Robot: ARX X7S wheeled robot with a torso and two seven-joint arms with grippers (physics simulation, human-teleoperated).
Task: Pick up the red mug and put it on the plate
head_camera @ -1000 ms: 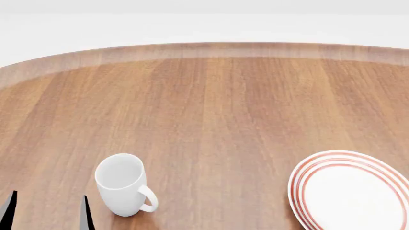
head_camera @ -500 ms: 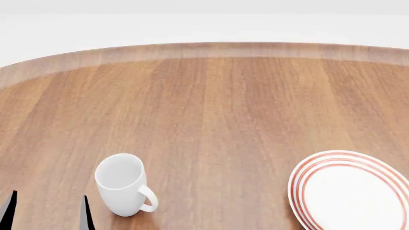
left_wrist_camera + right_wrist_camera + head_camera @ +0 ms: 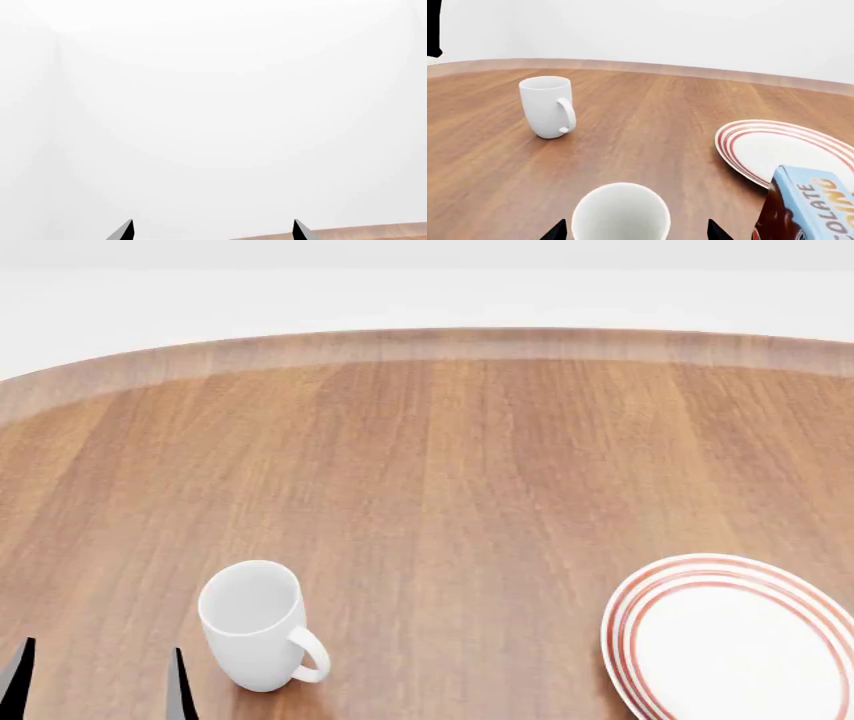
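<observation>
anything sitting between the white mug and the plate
Nothing: in the head view only bare wooden table lies between the white mug and the plate. The right wrist view shows the same.

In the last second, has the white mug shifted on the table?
No. The white mug sits at the same spot relative to the plate and the table's far edge.

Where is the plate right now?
The plate sits empty on the wooden table, at the head view's lower right, far right of the white mug.
</observation>
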